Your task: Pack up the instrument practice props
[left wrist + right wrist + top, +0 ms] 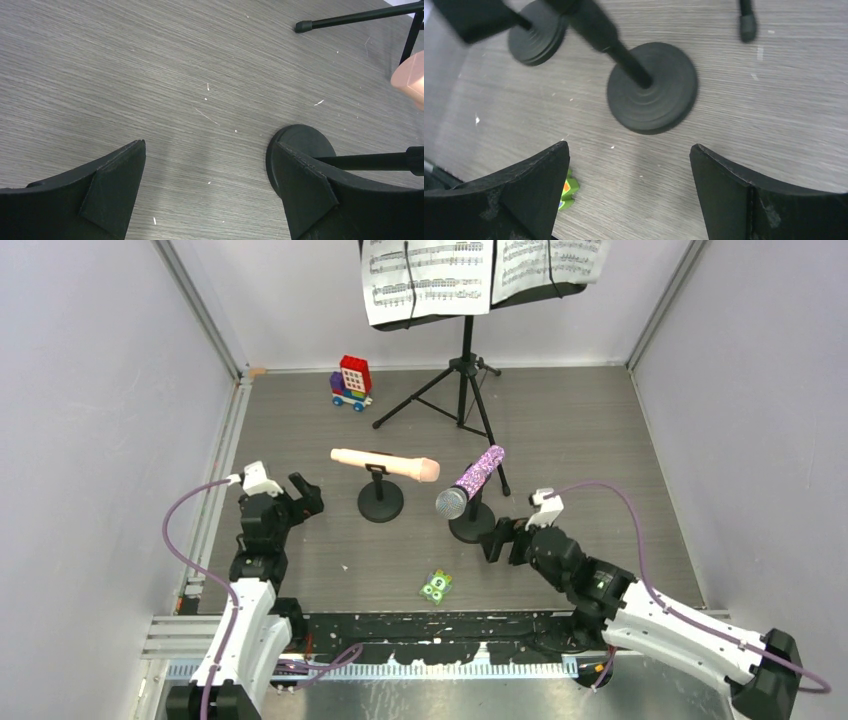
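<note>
At the left of the top view the left gripper (306,496) hovers low over the grey wood-grain table (600,440), its jaws spread wide with nothing between them; its wrist camera shows only bare tabletop in the gap. Further back, toward the upper middle, stands the red-blue toy brick vehicle (351,383). Right of the left gripper, the pink microphone (385,464) lies level across its short black round-based mount (380,508). Near the bottom middle sits the small green square piece (436,586), well apart from both mounts. At the top middle the black music desk (440,320) carries the white sheet-music pages (430,275) on tripod legs (466,390) that spread toward the centre. Just right of centre the purple-glitter microphone (472,480) rests tilted on the second mount (471,525), head down and to the left. Close beside that mount's base, the right gripper (497,540) has its jaws wide apart, holding nothing.
</note>
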